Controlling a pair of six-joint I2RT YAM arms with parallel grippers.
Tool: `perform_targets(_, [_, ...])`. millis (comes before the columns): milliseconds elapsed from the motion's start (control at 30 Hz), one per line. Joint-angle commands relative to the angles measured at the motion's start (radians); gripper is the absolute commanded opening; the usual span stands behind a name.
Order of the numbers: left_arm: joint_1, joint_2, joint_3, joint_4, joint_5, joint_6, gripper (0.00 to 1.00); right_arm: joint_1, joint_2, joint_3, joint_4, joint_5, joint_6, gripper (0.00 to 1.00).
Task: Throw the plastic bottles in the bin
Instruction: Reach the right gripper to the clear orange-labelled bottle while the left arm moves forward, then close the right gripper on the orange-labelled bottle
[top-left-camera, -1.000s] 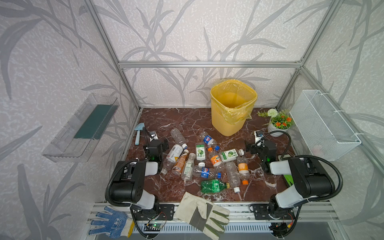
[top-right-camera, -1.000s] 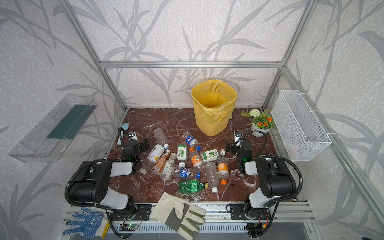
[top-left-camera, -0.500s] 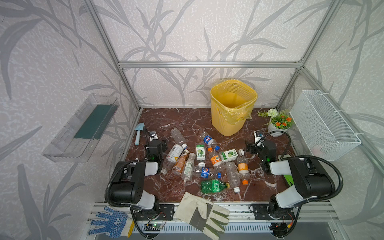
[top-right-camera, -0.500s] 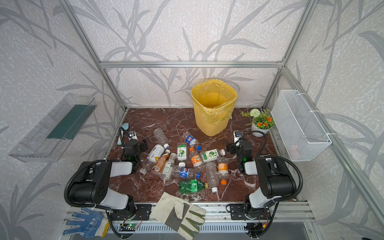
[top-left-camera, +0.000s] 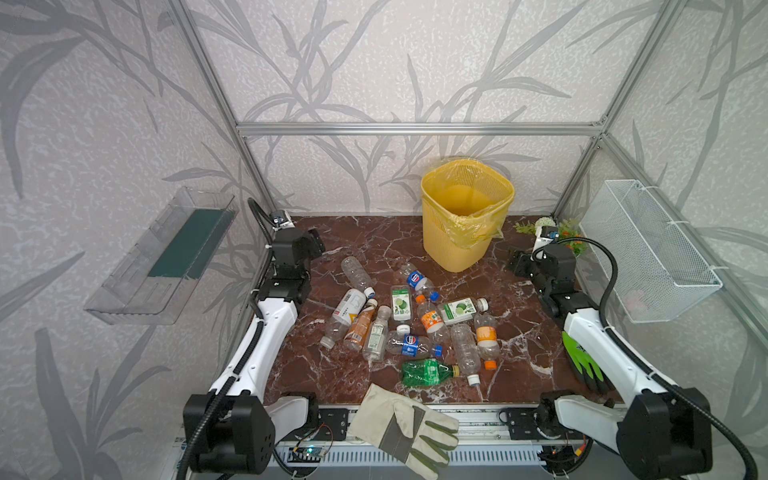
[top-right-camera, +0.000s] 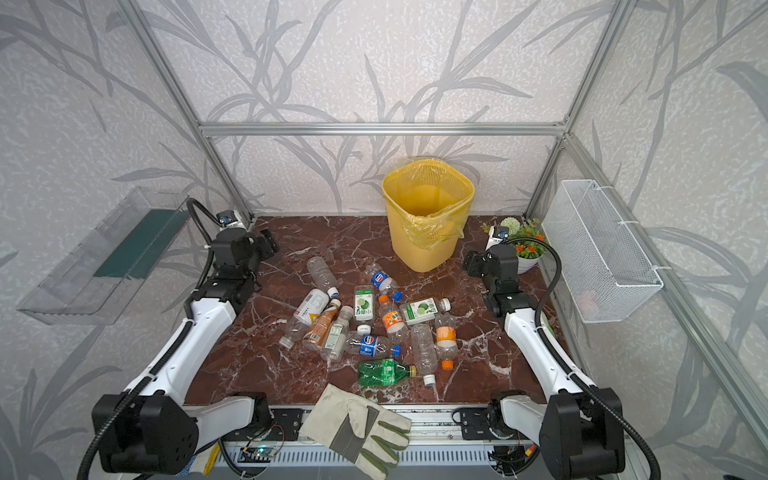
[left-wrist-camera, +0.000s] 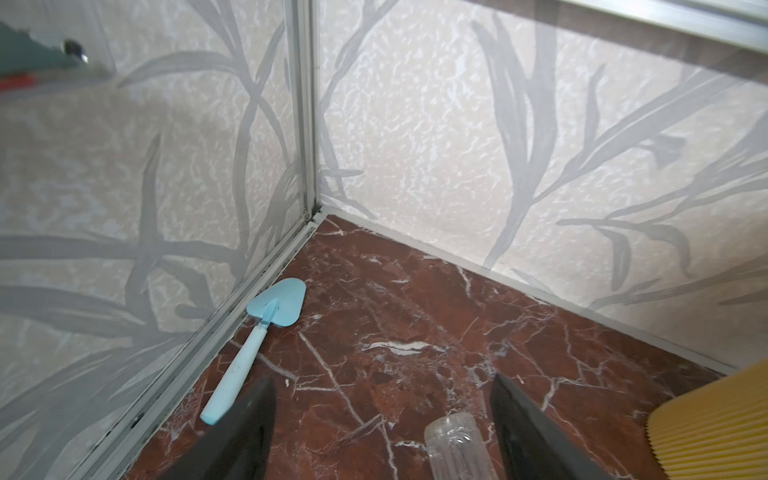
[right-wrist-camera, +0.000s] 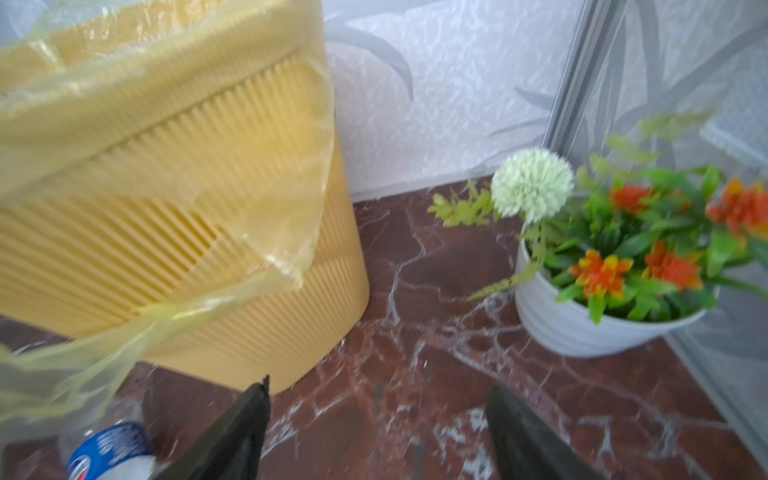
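Several plastic bottles (top-left-camera: 415, 324) (top-right-camera: 374, 324) lie in a loose pile in the middle of the red marble floor; one is green-tinted (top-left-camera: 426, 371). The yellow bin (top-left-camera: 467, 216) (top-right-camera: 428, 216) with its bag liner stands behind them. My left gripper (top-left-camera: 313, 245) (left-wrist-camera: 382, 415) hovers open at the back left. A clear bottle's end (left-wrist-camera: 455, 446) shows between its fingers, untouched. My right gripper (top-left-camera: 517, 264) (right-wrist-camera: 378, 415) is open over bare floor beside the bin (right-wrist-camera: 166, 208). A blue-labelled bottle (right-wrist-camera: 108, 453) lies just outside one finger.
A pale blue trowel (left-wrist-camera: 274, 307) lies along the left wall. A white flower pot (right-wrist-camera: 582, 324) (top-left-camera: 565, 239) sits at the back right. A wire basket (top-left-camera: 648, 253) and a clear tray (top-left-camera: 166, 253) hang on the side walls. Gloves (top-left-camera: 407, 424) lie at the front edge.
Both arms have swung their grippers up and toward the back wall, away from the pile. The bottles have not moved.
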Motion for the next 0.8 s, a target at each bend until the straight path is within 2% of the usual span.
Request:
perform_targets(0, [-0.005, -0.020, 0.072, -0.336, 0.156, -0.012, 0.81, 0.088, -0.065, 0.021, -0.373, 0.053, 0.102, 0.82])
perform_targets(100, [-0.005, -0.035, 0.068, -0.392, 0.210, 0.038, 0.81, 0.156, -0.099, 0.024, -0.513, 0.011, 0.153, 0.82])
perform_targets(200, [-0.006, -0.061, 0.004, -0.363, 0.286, 0.045, 0.81, 0.223, -0.106, 0.012, -0.629, -0.049, 0.219, 0.82])
perform_targets(333, [-0.008, -0.079, -0.067, -0.296, 0.371, 0.037, 0.81, 0.310, -0.102, -0.024, -0.707, -0.008, 0.268, 0.82])
perform_targets(533, [-0.008, -0.066, -0.034, -0.345, 0.394, 0.066, 0.82, 0.333, -0.051, -0.064, -0.698, -0.085, 0.290, 0.82])
perform_targets(767, [-0.008, -0.058, -0.035, -0.347, 0.408, 0.061, 0.82, 0.366, 0.035, -0.101, -0.637, -0.115, 0.307, 0.82])
